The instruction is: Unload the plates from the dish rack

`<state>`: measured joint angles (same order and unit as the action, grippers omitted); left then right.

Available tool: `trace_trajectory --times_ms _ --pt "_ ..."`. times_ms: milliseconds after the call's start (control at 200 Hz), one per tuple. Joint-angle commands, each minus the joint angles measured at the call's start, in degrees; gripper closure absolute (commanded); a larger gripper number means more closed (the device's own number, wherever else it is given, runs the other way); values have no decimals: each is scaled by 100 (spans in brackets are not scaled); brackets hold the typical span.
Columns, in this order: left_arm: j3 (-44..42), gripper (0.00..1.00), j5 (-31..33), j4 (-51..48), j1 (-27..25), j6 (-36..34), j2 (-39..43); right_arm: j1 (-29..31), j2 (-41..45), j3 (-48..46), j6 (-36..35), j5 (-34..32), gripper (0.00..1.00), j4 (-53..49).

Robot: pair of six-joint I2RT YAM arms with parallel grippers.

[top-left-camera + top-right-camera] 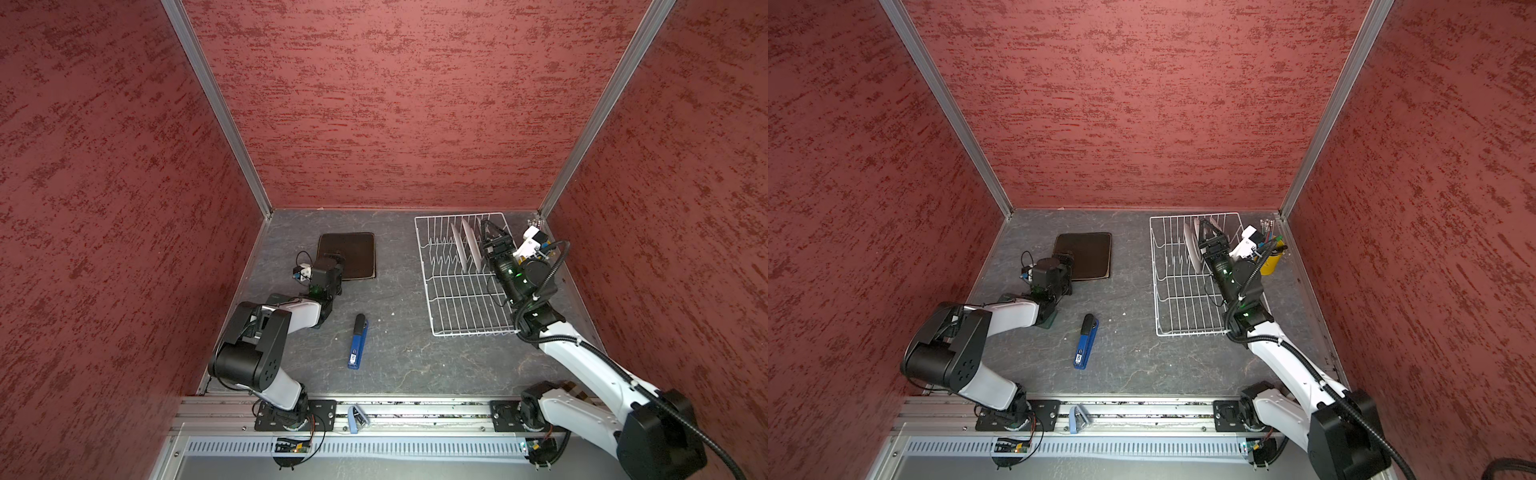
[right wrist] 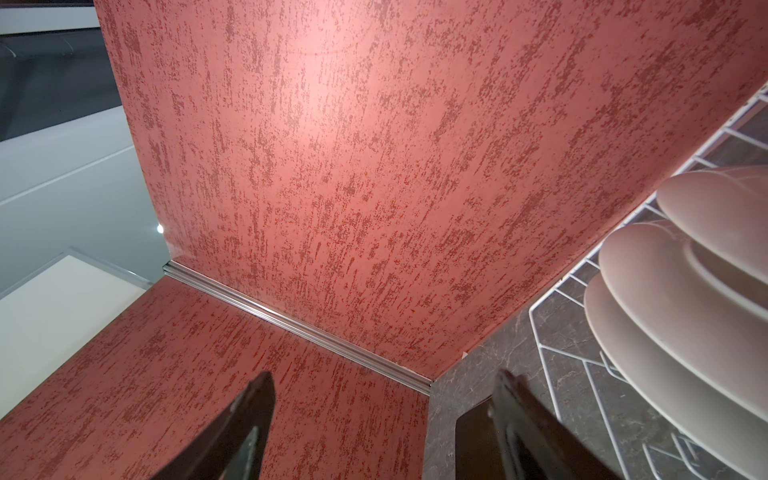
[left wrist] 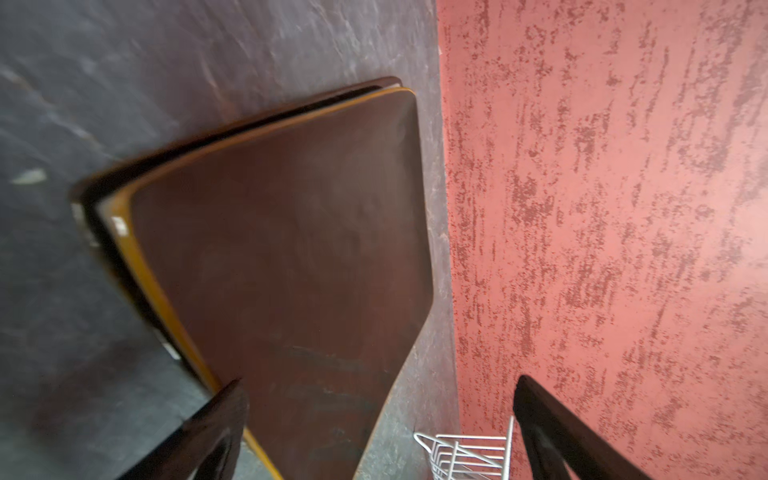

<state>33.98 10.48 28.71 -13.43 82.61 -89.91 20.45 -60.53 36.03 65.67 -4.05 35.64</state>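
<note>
Top views first. The right hand [image 1: 490, 227] is over the far end of the dish rack [image 1: 461, 307], fingers spread. The round white plates [image 1: 458, 245] stand on edge in the prongs just beside it, on the side facing the other arm.

Across the way, the left hand [image 1: 334, 258] hovers at the near edge of the square plates [image 1: 353, 249]. That stack lies flat on the worktop [image 1: 399, 365], dark brown backs up, just ahead of its fingers. Behind that hand, back toward the arm's base, lies a blue stapler [image 1: 357, 343]. In a top view a yellow cup [image 1: 1271, 264] of pens shows just outside the rack, beside the right arm's wrist.

Left wrist now. The left hand [image 3: 380, 382] is wide open, holding nothing. One finger [image 3: 212, 428] crosses the stack's near edge, touching or not I cannot tell, and the other is well off to the side. Here are two square plates [image 3: 282, 249], the upper one with an ochre rim, sitting slightly askew on the lower. A corner of the dish rack [image 3: 469, 453] peeks in by the outer finger.

Right wrist. The right hand [image 2: 382, 390] stands wide too, with red wall and worktop showing between its fingers. Three round white plates [image 2: 665, 282] stand upright in a row just outside one finger [image 2: 515, 419], slotted in the dish rack [image 2: 573, 316]. The hand grips none of them.
</note>
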Motion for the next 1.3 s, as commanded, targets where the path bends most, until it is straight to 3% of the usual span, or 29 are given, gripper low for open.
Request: trace_trajectory --times_ms 0,311,536,681,887,1102,1293 --pt "-69 0 -113 209 -71 -11 -121 -32 101 -12 -1 82 17 -23" --pt "-177 1 101 -55 -356 -52 311 -36 454 -19 -104 -8 17 -451" --pt "-447 0 242 -280 -441 -318 892 -36 757 123 -294 88 19 -1404" --pt "-500 1 182 -420 -476 -693 1238 -32 766 484 -844 114 19 -2577" --pt "-155 1 -415 -873 -511 -1755 1599 -31 747 1111 -1792 -19 19 -3960" --pt "428 0 -1029 -1650 -511 -2847 1910 -32 378 2179 -3151 -828 19 -5787" --pt "537 1 -1290 -1647 -494 -3049 2050 -23 -223 2918 -3676 -1405 19 -6776"
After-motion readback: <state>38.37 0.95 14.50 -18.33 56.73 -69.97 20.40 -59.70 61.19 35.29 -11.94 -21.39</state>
